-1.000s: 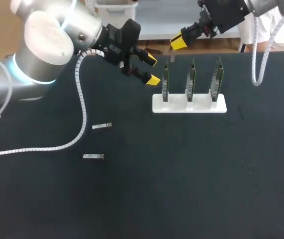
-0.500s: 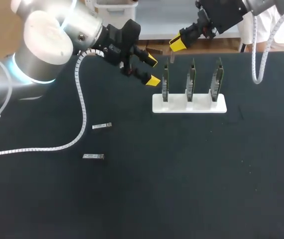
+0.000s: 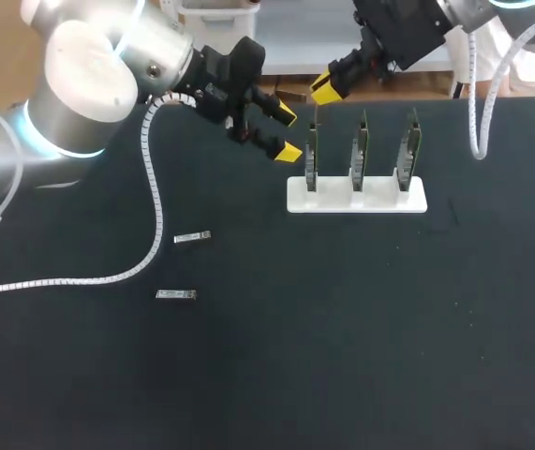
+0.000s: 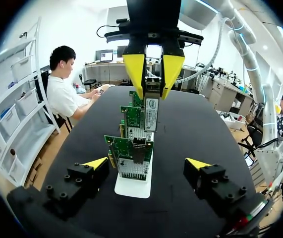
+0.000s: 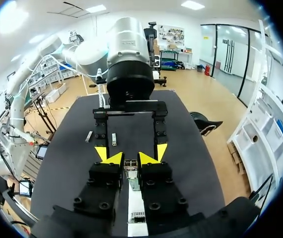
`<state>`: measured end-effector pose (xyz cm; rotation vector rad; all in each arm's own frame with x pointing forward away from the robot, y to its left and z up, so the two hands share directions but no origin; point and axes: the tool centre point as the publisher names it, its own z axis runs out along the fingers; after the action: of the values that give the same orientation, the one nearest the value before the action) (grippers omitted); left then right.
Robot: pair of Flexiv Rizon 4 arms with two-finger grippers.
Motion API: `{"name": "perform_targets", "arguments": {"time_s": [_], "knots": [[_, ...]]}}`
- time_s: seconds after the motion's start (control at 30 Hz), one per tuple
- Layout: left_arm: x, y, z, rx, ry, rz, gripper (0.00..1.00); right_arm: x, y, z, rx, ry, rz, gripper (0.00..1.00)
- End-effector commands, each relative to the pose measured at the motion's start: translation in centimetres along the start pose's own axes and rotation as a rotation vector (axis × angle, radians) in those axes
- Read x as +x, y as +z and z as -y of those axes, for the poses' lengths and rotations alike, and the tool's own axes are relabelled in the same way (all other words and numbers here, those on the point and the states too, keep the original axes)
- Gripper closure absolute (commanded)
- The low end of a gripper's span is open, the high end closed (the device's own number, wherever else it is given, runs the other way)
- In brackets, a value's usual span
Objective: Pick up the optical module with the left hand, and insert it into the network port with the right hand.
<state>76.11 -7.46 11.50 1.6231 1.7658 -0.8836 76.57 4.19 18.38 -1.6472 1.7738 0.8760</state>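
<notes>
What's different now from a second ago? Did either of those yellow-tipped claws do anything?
The right gripper, shut on a small silver optical module, slid a little left and lower, nearer the leftmost green circuit card in the white stand. The left gripper stayed open and still. The two spare silver modules lying on the table did not move.

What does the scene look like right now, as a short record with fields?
left gripper: open, empty, beside the stand
right gripper: shut on a module, above the cards
stand: white, holds three cards upright
spare modules: two, flat on the table, apart from the stand
inserted: not yet
</notes>
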Motion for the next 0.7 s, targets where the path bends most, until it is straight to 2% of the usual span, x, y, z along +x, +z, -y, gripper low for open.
{"name": "perform_targets", "arguments": {"time_s": [0.03,0.7], "knots": [[-0.03,0.00,-0.15,0.003,0.000,-0.003,0.00,0.15,0.25,0.13,0.002,0.000,0.002,1.00],[-0.03,0.00,-0.15,0.003,0.000,-0.003,0.00,0.23,0.99,1.05,-0.035,-0.016,-0.010,1.00]]}}
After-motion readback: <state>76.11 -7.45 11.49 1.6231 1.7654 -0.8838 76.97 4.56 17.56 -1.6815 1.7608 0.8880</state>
